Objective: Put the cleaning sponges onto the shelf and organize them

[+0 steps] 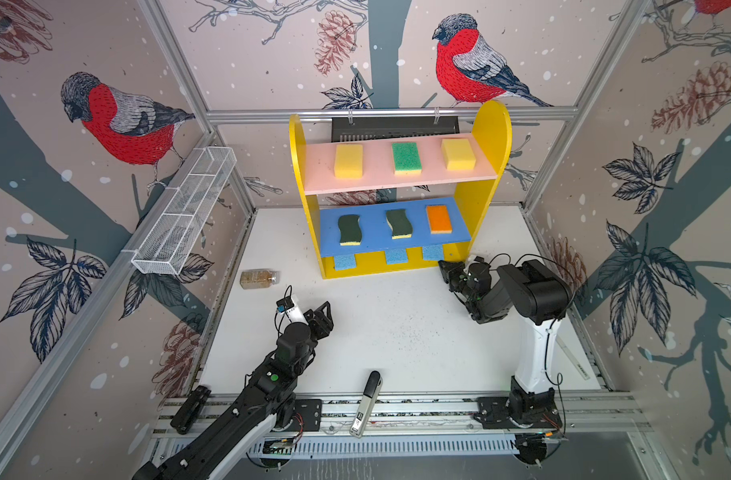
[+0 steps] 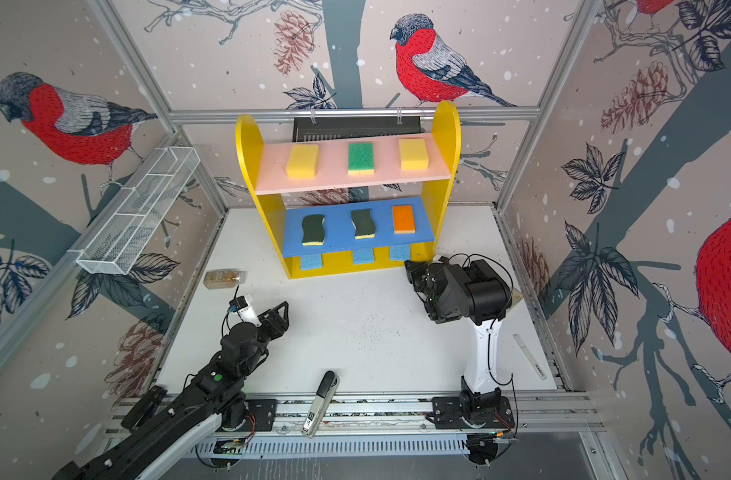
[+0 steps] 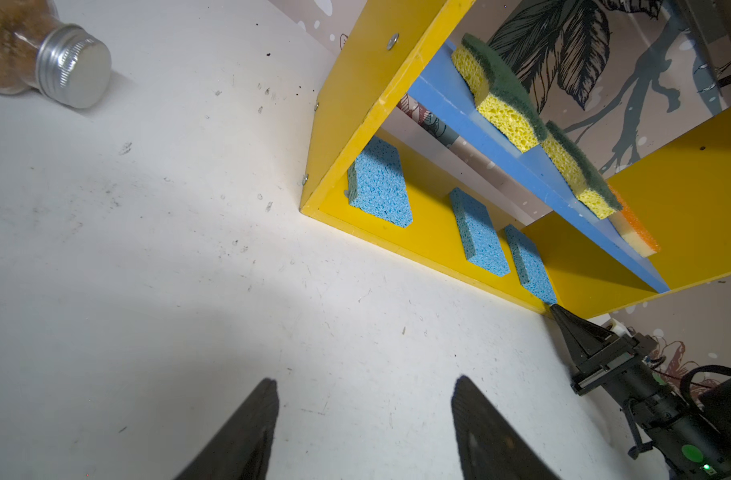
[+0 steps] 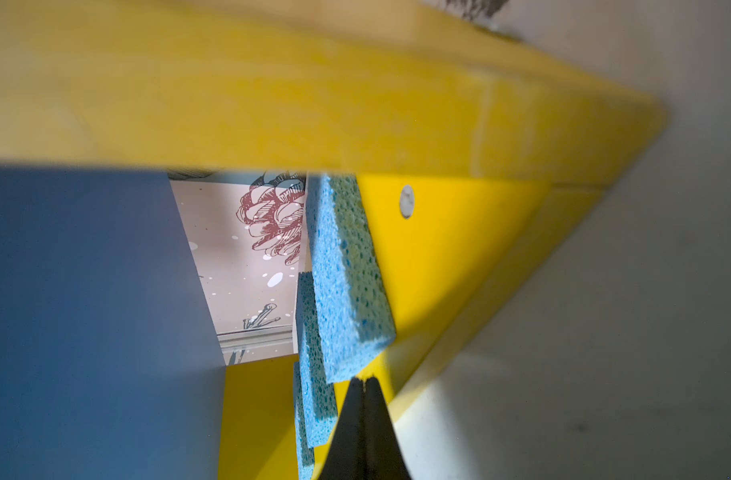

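Blue thin sponge, one of nine seated on the shelf, lies at the tips of the right pincer, pressed together and empty, so tidying looks nearly done: next a gentle nudge or clean retreat, while the left pincer gapes empty.

**4 cameras: 2 high overviews, 2 low close-ups**

Both top views look steeply down from above the near edge of the tabletop toward its far edge. They take in the whole surface, both arms and the shelf, and differ only by a slight sideways offset. The left wrist camera sits low near mid-tabletop, facing past the left end effector toward the shelf's base. The right wrist camera is pressed close to the shelf end nearer the tabletop's right edge, looking along the base. Both wrist views share the 3 light blue sponges and the right end effector.
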`<action>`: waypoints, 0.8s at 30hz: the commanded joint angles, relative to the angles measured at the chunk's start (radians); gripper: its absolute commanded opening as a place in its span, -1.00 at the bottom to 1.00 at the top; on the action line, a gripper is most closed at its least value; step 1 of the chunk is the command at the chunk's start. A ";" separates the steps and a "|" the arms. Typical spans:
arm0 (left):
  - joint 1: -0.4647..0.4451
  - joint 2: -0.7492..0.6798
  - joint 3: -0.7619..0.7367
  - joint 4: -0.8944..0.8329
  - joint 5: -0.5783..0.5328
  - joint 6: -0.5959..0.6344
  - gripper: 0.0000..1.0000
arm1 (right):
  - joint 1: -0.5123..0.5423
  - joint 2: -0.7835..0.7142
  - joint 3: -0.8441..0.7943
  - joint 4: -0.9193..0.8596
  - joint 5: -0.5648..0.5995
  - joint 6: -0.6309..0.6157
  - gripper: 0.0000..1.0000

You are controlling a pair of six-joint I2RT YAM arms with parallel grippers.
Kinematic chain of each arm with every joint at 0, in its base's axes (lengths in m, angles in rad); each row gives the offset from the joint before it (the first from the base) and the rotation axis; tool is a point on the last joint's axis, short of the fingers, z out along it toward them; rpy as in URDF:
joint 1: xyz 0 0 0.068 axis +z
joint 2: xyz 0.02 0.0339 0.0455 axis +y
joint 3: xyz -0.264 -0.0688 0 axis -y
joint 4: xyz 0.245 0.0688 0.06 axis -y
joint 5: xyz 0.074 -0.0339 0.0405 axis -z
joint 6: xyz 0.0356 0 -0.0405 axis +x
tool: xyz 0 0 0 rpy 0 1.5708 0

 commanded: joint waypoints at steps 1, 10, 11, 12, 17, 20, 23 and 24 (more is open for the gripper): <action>-0.001 -0.019 0.007 -0.002 -0.014 -0.006 0.34 | 0.002 0.021 -0.004 -0.172 0.051 -0.007 -0.96; -0.001 -0.006 0.022 -0.015 -0.023 -0.012 0.33 | 0.005 0.028 0.020 -0.208 0.071 0.016 -0.97; -0.001 -0.001 0.026 -0.018 -0.023 -0.013 0.34 | 0.005 0.026 0.020 -0.213 0.074 0.018 -0.97; -0.001 0.003 0.028 -0.017 -0.023 -0.014 0.34 | 0.005 0.023 0.020 -0.218 0.078 0.020 -0.97; -0.001 0.014 0.030 -0.014 -0.024 -0.018 0.33 | 0.004 0.022 0.026 -0.238 0.088 0.019 -0.97; 0.000 0.014 0.032 -0.016 -0.025 -0.019 0.33 | -0.001 0.024 0.025 -0.239 0.089 0.022 -0.97; -0.001 0.016 0.033 -0.015 -0.026 -0.019 0.33 | -0.005 0.024 0.023 -0.238 0.092 0.022 -0.97; -0.001 0.015 0.031 -0.015 -0.026 -0.019 0.33 | -0.007 0.024 0.023 -0.237 0.093 0.024 -0.97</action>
